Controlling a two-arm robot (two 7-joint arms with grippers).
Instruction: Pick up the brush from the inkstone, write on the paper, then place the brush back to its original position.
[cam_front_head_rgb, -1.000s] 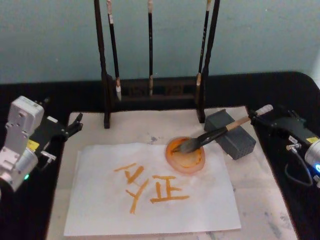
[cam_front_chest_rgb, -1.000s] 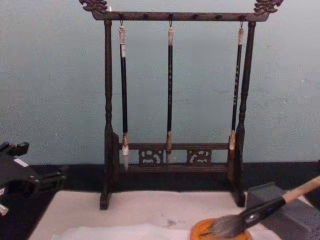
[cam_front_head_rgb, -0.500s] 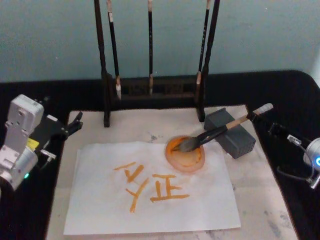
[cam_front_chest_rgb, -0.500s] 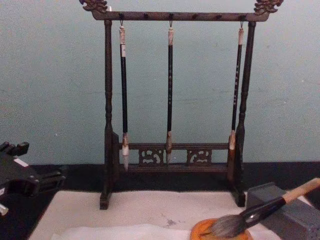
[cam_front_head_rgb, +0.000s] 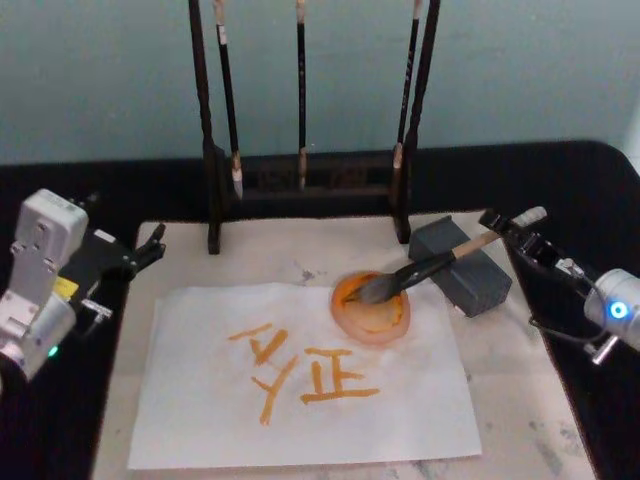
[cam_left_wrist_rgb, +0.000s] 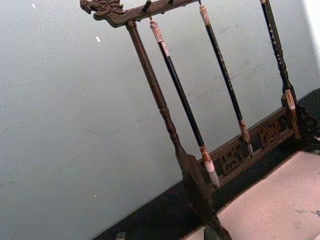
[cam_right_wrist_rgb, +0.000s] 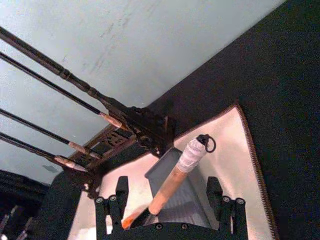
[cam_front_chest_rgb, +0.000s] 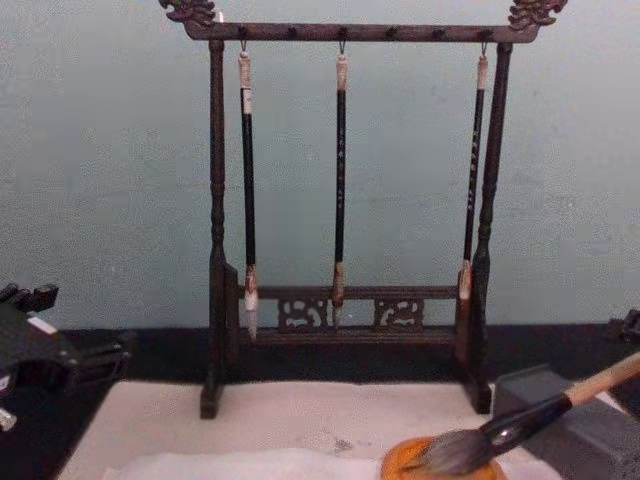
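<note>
The brush (cam_front_head_rgb: 420, 268) rests at the paper's (cam_front_head_rgb: 300, 420) far right corner, bristles in the inkstone (cam_front_head_rgb: 372, 318), handle propped on the grey block (cam_front_head_rgb: 470, 285), keeping its end raised where the right pincer (cam_front_head_rgb: 510, 230), open and empty, straddles it; the left pincer (cam_front_head_rgb: 150, 248) idles at left.

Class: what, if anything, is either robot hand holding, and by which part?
Nothing is held. The right hand is open, fingers either side of the brush handle without touching it; the left hand is parked at the left.
</note>
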